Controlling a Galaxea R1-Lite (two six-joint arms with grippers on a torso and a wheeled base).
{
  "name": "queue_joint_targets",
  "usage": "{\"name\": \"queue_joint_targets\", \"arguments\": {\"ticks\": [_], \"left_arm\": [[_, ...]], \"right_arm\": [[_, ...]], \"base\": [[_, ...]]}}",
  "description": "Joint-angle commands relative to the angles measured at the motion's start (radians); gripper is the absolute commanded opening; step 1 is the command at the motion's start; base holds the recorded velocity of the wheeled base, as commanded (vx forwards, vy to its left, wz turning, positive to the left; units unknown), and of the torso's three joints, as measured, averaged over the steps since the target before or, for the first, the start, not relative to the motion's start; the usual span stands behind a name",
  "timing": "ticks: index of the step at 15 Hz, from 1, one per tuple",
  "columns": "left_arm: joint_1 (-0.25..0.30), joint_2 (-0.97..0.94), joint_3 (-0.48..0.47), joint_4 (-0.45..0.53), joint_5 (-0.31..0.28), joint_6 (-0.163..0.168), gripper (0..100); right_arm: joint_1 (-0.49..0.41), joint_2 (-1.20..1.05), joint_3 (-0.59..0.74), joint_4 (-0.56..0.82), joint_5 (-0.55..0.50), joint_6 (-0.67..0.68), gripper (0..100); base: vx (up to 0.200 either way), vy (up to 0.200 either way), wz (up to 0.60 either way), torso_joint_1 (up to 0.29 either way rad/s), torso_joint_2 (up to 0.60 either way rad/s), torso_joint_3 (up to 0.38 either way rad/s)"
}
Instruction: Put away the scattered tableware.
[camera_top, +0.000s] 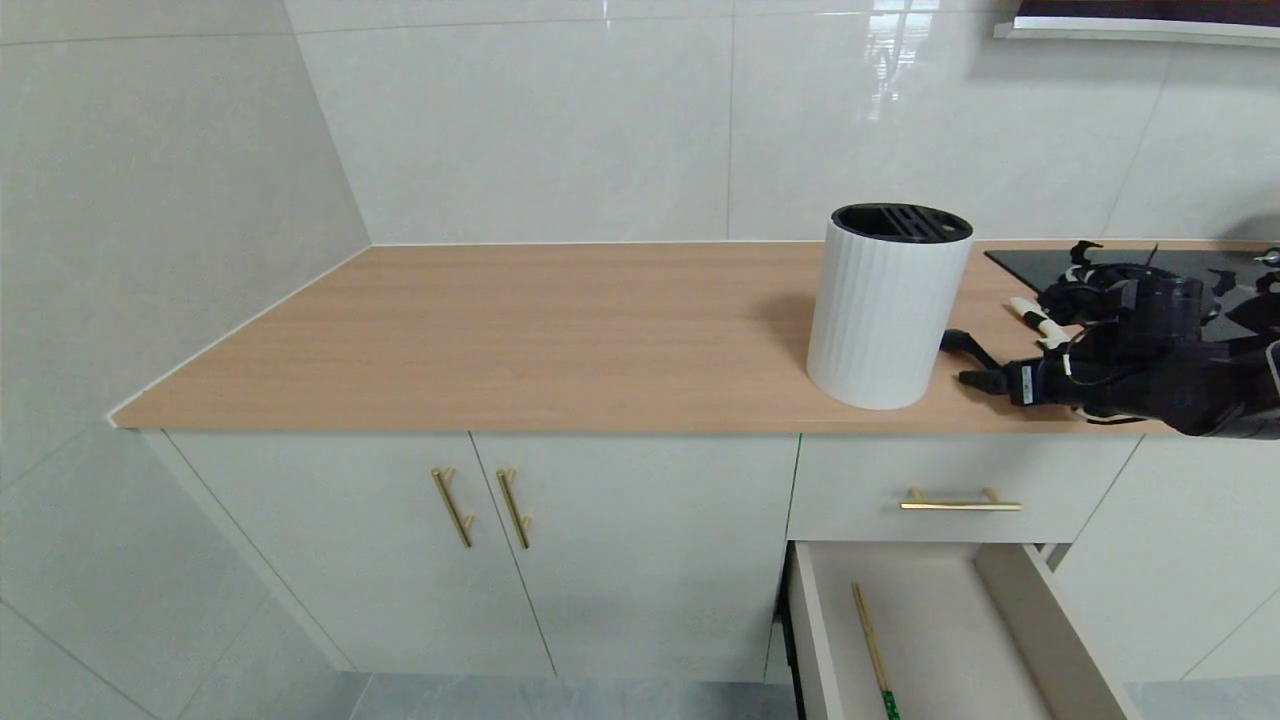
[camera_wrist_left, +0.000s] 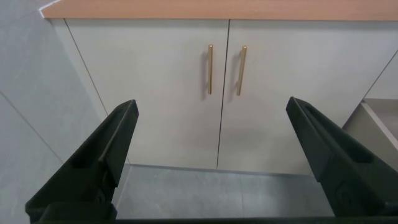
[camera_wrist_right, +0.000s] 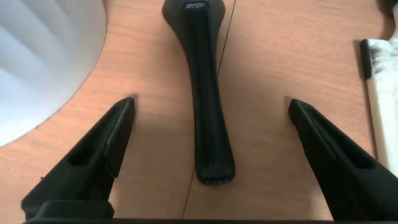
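Right wrist view: your right tool (camera_wrist_right: 210, 106) has its fingers wide apart and holds nothing. They straddle a black handle (camera_wrist_right: 208, 124) that lies flat on the table (camera_wrist_right: 267, 56). The handle sits about midway between the fingers and touches neither. What kind of utensil it belongs to cannot be told from here.

Head view: the handle lies just beside the white holder (camera_top: 885, 310), on the side toward the stove top (camera_top: 1030, 262). A white-handled piece (camera_top: 1030, 318) lies a little farther along on that same side. Below the table edge a drawer (camera_top: 950, 640) stands open with chopsticks (camera_top: 868, 640) inside.

Left wrist view: the left tool (camera_wrist_left: 211, 109) is also spread apart and empty. It hangs low, facing the cabinet doors (camera_wrist_left: 168, 93).

Step in hand, by judgement: grasping the black handle.

Notes for the grasp:
- Keep the handle centred so both fingers meet it together. An uneven close would likely spin it on the smooth wood.
- Come down until the fingertips nearly touch the table before closing. The handle is low and rounded, so a high pinch may squeeze it out.
- Mind the holder wall beside the nearer finger. A nudge there could shift or tip the holder.
- Close across the narrow waist of the handle, not the flared end.
- Lift straight up before turning toward the holder slots or the drawer.
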Motion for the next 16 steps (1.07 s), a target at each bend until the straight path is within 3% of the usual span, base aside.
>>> {"name": "queue_joint_targets", "arguments": {"ticks": [1,9,12,16], "left_arm": [[0.000,0.002,0.000,0.000,0.000,-0.001,100],[0.000,0.002,0.000,0.000,0.000,-0.001,100],[0.000,0.002,0.000,0.000,0.000,-0.001,100],[0.000,0.000,0.000,0.000,0.000,-0.001,100]], "right_arm": [[0.001,0.012,-0.007,0.003,0.001,0.003,0],[0.006,0.004,-0.007,0.003,-0.004,0.006,0],[0.015,-0.074,0.001,0.029,-0.055,0.103,0],[0.015,-0.324,0.052,0.302,-0.108,0.296,0]], "base": [[0.000,0.000,0.00,0.000,0.00,0.000],[0.000,0.000,0.00,0.000,0.00,0.000],[0.000,0.000,0.00,0.000,0.00,0.000],[0.000,0.000,0.00,0.000,0.00,0.000]]}}
